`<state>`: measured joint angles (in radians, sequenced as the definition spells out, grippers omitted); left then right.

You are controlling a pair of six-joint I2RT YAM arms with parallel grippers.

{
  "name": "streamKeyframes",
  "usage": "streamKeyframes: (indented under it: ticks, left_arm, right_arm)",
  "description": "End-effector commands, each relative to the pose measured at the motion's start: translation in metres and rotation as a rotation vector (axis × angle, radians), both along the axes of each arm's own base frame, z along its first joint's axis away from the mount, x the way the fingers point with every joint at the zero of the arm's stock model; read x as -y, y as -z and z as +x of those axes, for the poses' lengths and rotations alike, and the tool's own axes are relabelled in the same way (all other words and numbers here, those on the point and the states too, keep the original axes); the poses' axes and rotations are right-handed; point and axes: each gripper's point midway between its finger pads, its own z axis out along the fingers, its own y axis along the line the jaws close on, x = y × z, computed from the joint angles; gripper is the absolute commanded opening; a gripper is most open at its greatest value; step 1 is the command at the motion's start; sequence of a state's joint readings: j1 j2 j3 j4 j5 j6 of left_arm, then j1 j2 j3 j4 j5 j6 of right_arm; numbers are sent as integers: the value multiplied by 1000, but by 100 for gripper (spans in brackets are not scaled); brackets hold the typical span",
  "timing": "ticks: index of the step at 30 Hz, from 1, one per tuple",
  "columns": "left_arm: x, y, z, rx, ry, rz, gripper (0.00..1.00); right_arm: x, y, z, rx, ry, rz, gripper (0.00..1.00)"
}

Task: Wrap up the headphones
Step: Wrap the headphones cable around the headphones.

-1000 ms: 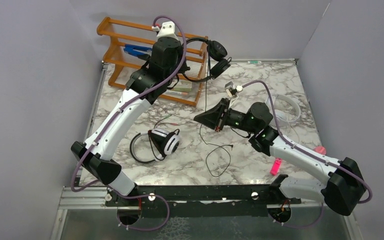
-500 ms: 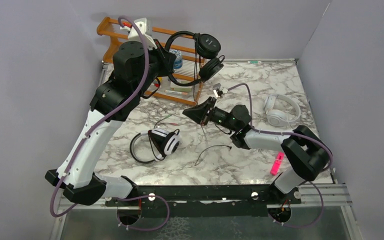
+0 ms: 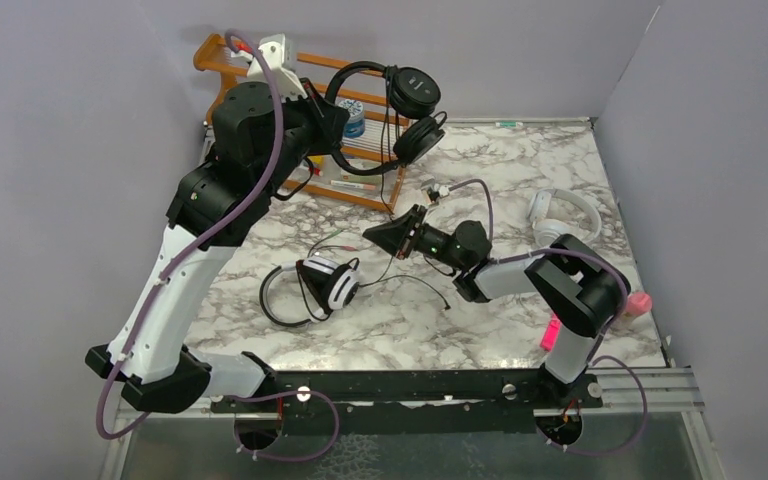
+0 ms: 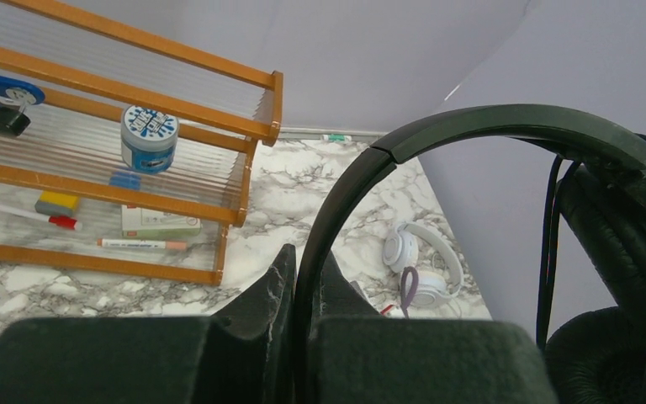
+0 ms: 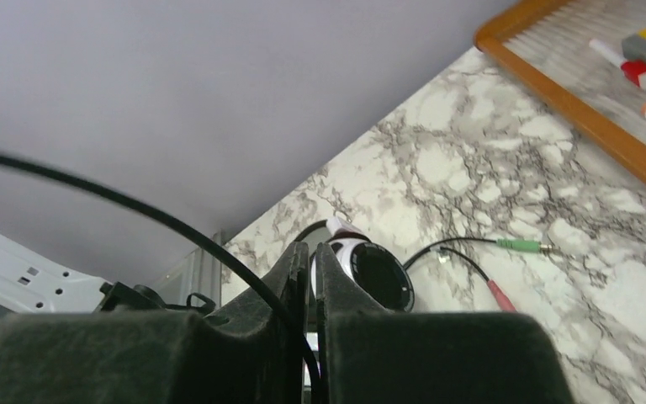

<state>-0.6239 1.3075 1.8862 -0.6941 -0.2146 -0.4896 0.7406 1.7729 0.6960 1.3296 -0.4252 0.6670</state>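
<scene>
Lot two of three: black headphones (image 3: 400, 110) clenched in my left pincer (image 4: 307, 278), their cord (image 5: 135, 204) nipped in my right pincer (image 3: 372, 233) and trailing loose; white-and-black pair (image 3: 330, 285) already wrapped, white pair (image 3: 563, 220) not yet wrapped.

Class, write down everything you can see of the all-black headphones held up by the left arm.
The all-black headphones hang in the air by the wooden rack, clear of the table. Their matte, plastic-looking headband is pinched in the shut left gripper; two round padded ear cups sit close together, one above the other. A thin black cord drops from them through the shut right gripper, its loose end trailing on the marble.
</scene>
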Motion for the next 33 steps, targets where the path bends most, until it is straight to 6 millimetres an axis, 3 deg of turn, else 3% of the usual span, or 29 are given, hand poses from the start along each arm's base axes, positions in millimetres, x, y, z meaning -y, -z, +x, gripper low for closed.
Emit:
streamKeyframes:
  ticks: [1, 6, 14, 17, 20, 24, 28, 31, 33]
  left_arm:
    - [2, -42, -19, 95, 75, -74, 0]
    - [15, -46, -38, 176, 225, -8, 0]
    - [25, -18, -63, 247, 406, 160, 0]
    - [32, 4, -74, 287, 519, 262, 0]
    - [35, 45, -83, 319, 629, 397, 0]
    - [20, 111, -66, 237, 582, 569, 0]
    - [-9, 170, -37, 136, 455, 790, 0]
    - [-24, 192, -12, 90, 323, 938, 0]
    - [-24, 198, 2, 96, 278, 1011, 0]
  right_arm:
    - [12, 7, 8, -29, 72, 13, 11]
    - [43, 21, 13, -72, 39, -72, 0]
    - [117, 41, 21, -144, 22, -231, 0]
    - [133, 40, 30, -182, 3, -305, 0]
    - [139, 32, 52, -248, -4, -435, 0]
    - [166, 28, 71, -424, -17, -482, 0]
    - [185, 16, 81, -522, -30, -526, 0]
    - [188, -6, 79, -525, -54, -560, 0]
    - [187, -28, 77, -496, -48, -553, 0]
